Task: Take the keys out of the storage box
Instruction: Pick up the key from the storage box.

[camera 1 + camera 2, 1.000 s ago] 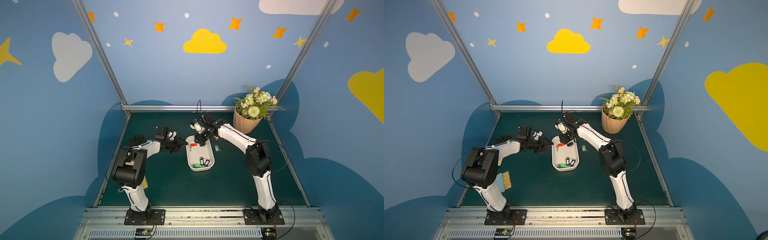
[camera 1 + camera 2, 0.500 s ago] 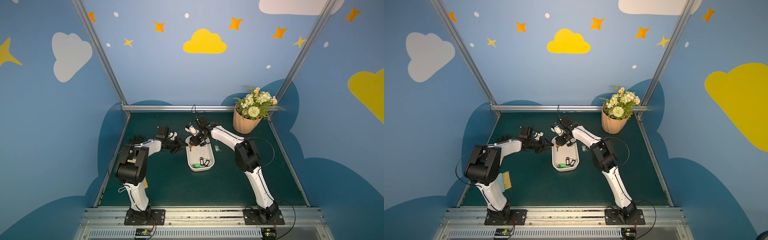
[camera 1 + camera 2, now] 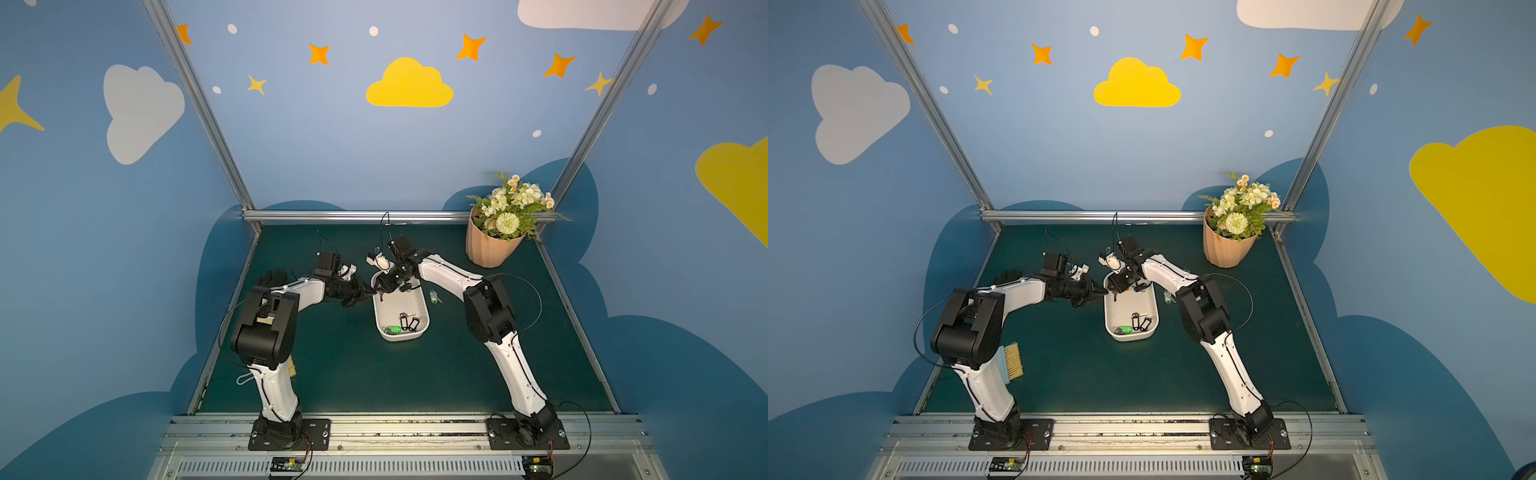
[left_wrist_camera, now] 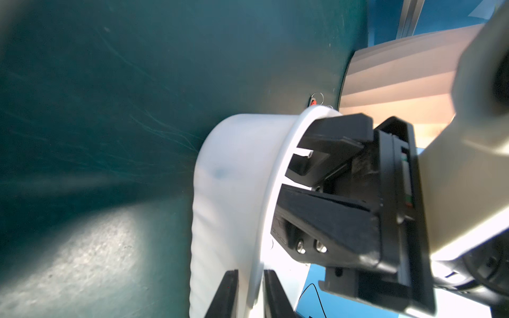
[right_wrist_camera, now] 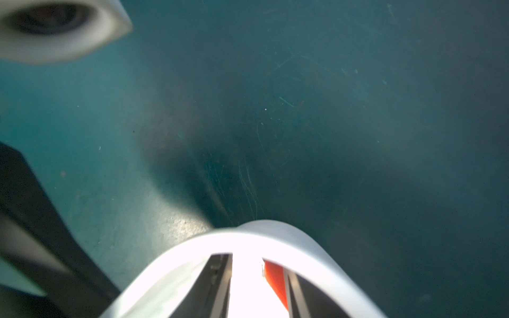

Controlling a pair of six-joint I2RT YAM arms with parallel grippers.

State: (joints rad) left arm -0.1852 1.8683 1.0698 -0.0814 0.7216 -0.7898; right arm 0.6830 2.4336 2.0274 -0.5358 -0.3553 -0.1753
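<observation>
The white storage box (image 3: 401, 336) (image 3: 1130, 336) lies mid-table. Near its front end lie keys with a green tag (image 3: 392, 330) and black tags (image 3: 409, 322). My left gripper (image 3: 372, 294) (image 4: 250, 297) is shut on the box's far left wall (image 4: 234, 192), one finger outside and one inside. My right gripper (image 3: 382, 289) (image 5: 259, 286) reaches down into the far end, jaws apart. A red tag (image 5: 275, 278) lies against the inner face of one finger. One green-tagged key (image 3: 434, 296) rests on the mat right of the box.
A peach flower pot (image 3: 490, 249) stands at the back right. A brush (image 3: 1011, 359) lies by the left arm's base, and a dark bundle (image 3: 272, 276) sits at the far left. A red tag with a ring (image 4: 313, 102) lies on the mat past the box.
My left gripper has closed its fingers onto the box wall. My right gripper has swung left and down into the box's far end, and its jaws have narrowed a little.
</observation>
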